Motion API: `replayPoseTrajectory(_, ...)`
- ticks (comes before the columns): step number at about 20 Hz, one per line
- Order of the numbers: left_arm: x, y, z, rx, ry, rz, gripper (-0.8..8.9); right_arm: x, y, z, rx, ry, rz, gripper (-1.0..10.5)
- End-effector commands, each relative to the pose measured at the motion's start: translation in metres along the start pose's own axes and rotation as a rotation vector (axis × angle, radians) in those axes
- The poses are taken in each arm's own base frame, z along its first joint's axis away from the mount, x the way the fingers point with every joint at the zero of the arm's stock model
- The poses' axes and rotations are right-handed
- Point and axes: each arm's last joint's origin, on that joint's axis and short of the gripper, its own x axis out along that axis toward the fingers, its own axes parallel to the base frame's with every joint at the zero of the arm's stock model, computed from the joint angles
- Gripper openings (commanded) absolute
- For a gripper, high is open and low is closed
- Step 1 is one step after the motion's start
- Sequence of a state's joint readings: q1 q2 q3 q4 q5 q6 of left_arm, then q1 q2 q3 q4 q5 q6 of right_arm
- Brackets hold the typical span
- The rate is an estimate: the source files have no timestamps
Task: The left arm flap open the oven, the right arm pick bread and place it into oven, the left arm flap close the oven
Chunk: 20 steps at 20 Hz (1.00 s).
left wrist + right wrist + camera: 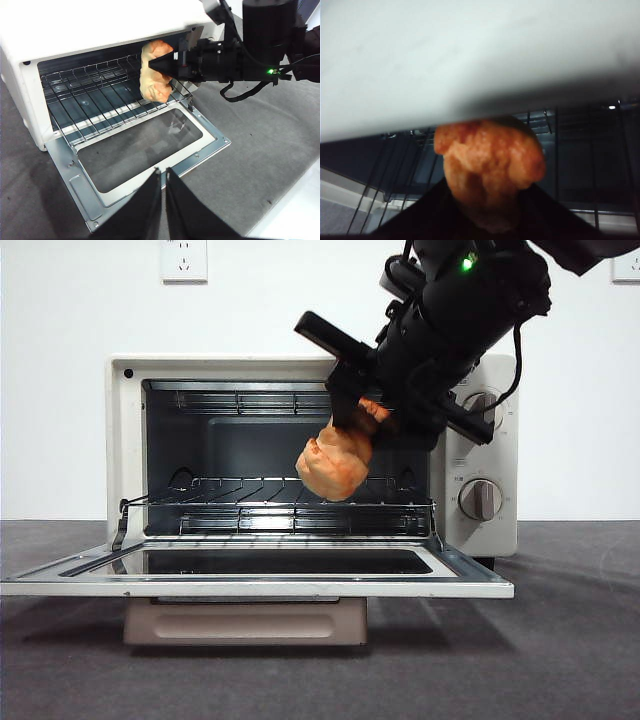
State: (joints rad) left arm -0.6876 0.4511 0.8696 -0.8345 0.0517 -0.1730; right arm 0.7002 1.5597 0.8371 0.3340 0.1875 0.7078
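1. Nearest the camera, the oven (300, 455) door (260, 575) lies flapped down flat, its beige handle (245, 622) below.
2. Standing back from the door, the left gripper (163, 176) waits with jaws together, holding nothing.
3. At the cavity mouth, toward 2 o'clock, the right gripper (365, 425) is clamped on the bread (335, 462), which hangs just above the wire rack (280, 502).
4. Placing appears to be under way; the next move likely calls for lowering the bread onto the rack, then letting go.

Right arm (455, 315): bulky black housing with a small green indicator light, looped black cables, and long flat black jaws. Left gripper (163, 210): two angular matte-black jaws (tapering to points), no visible markings.
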Motion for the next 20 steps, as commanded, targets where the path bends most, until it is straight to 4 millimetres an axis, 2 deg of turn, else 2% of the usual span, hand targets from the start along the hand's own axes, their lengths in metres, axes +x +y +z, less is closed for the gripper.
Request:
replayPoseTrajectory(1,-0.0036,-0.0015,0.0050,0.000,-0.026,-0.009,0.19,0.0033,0.0047,0.0005,0.012,-0.012,0.014,2.8)
replayPoseTrajectory(6,-0.0036,-0.0015,0.0050,0.000,-0.026,-0.009,0.19,0.0033,0.0050,0.0014,0.014,-0.027,0.010,4.3)
replayPoseTrajectory(20,-0.0034,-0.0015,0.0051,-0.019,-0.026,-0.009,0.19,-0.0005,0.0081,0.0010,0.011,0.046,0.084,4.4)
